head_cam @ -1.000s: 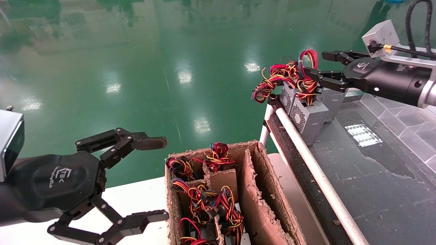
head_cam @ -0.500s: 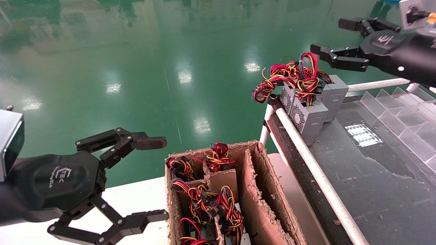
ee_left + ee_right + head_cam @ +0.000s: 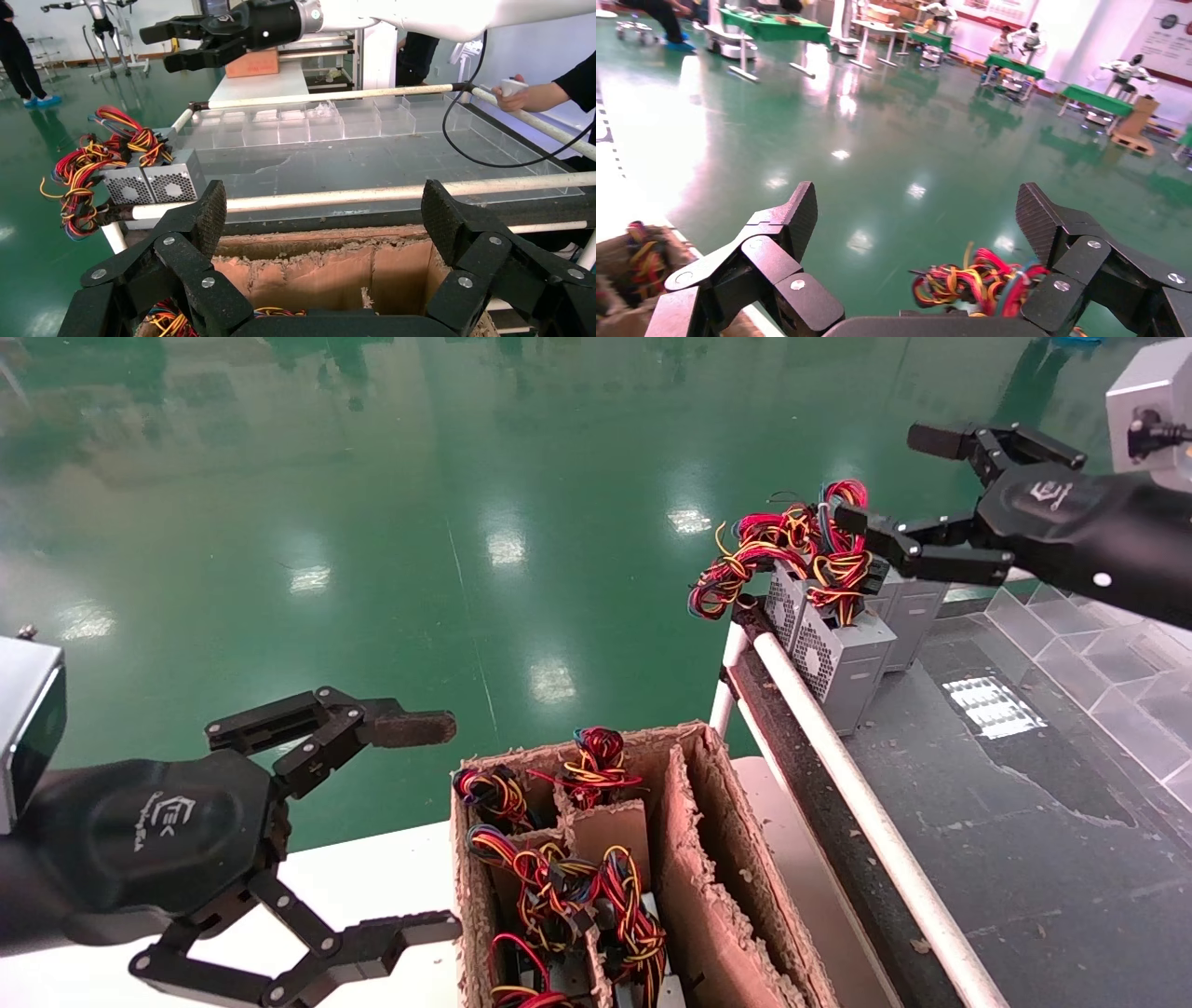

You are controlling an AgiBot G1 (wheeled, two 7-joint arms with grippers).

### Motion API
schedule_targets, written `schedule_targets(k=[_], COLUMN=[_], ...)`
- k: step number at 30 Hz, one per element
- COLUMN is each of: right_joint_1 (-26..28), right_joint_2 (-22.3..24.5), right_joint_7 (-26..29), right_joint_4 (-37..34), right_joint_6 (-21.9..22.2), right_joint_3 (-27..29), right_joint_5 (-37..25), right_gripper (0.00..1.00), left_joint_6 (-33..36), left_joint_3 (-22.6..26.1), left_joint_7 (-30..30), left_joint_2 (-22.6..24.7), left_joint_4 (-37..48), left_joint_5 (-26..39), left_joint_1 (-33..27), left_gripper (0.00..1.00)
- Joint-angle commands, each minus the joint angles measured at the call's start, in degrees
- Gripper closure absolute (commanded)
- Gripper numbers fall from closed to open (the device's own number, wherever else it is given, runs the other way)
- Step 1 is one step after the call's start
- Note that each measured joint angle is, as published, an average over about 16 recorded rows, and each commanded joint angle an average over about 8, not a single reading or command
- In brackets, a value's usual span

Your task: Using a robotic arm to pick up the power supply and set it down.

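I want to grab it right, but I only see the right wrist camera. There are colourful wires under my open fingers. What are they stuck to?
Observer: They come out of a grey power supply standing at the dark table's edge, a second one beside it.
Child: Is my gripper touching it?
Observer: No, the right gripper hovers open above the wires with a clear gap.
Child: And my other arm?
Observer: The left gripper is open too, near a cardboard carton holding more wired units.

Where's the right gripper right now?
In the head view, the right gripper hangs open at upper right, just above the power supply and its wire bundle, at the table's far corner.
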Motion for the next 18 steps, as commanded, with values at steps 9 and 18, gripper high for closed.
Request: schedule_targets(k=[9, 18], right_joint_1=[-7.3, -13.9], right_joint_2=[3.0, 5.7], right_joint_7=[5.3, 10.2], right_joint_4=[12.1, 23.0], right_joint_6=[-1.7, -3.3], right_joint_3=[1.0, 1.9], right_joint_5=[4.2, 8.0], right_gripper=[0.00, 0.00], left_joint_6=[0.0, 0.0], left_joint_3=[0.0, 0.0], left_joint_7=[0.0, 0.0], left_joint_2=[0.0, 0.0], left_joint_4=[0.0, 0.0], left_joint_5=[0.0, 0.0], left_joint_1=[0.0, 0.0], left_gripper=[0.00, 0.00])
